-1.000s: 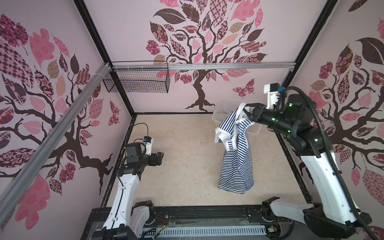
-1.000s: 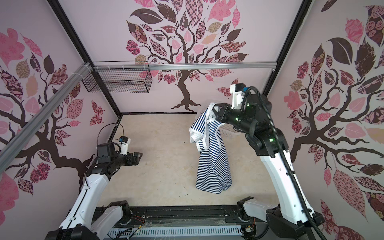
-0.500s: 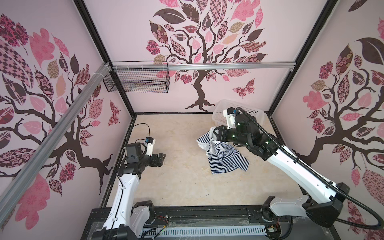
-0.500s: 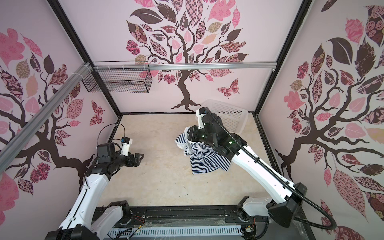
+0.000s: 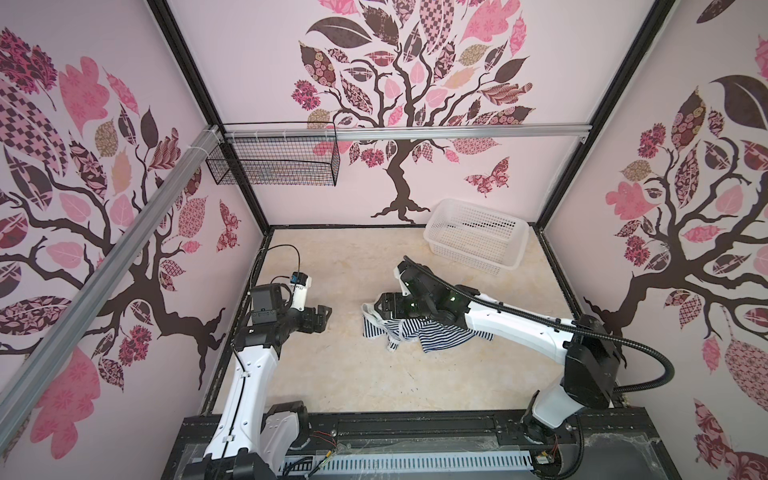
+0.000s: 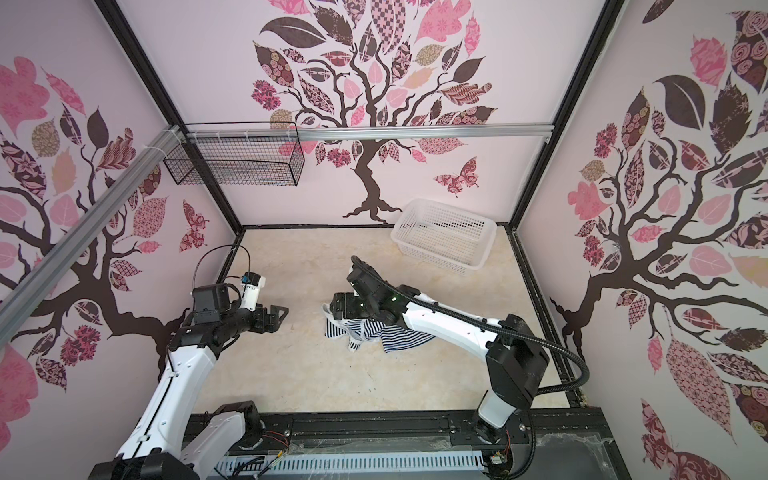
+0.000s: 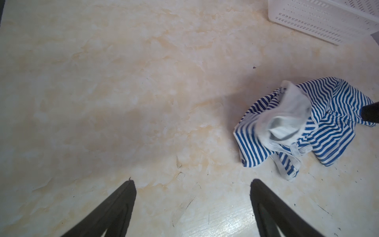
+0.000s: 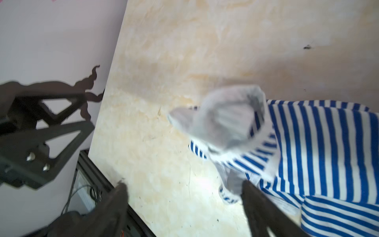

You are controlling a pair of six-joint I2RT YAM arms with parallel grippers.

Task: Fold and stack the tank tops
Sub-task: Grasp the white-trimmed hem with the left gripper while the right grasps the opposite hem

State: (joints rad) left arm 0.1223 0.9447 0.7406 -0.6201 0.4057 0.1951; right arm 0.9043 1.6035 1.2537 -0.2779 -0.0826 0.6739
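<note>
Near the middle of the counter [image 5: 353, 374], the tops [image 5: 419, 332] now lie in a crumpled heap. A second ago they hung full length from the right tool [image 5: 374, 308], held high beside the basket [image 5: 469, 249]. That arm has swung down and inward, and its tool has let go. In the right wrist view its fingers stand wide apart with nothing between them, and cloth only brushes one finger. The left tool [image 5: 324, 316] is also spread open and empty. It hovers near the left edge of the counter, apart from the heap, much where it was before.

For the task, I judge that the laundry is out of the basket and set down, but nothing is spread or folded yet. Flattening comes next.

The cloth is soft, limp knit in navy and white stripes. The bands are broader on the part nearer the left tool and finer on the far part. Whether that is two garments or one I cannot tell. A pale, plain inner face puffs up on top, and white-edged straps trail out below. The counter is smooth, cream and marbled. The basket is stiff white perforated plastic, and it looks empty.
</note>
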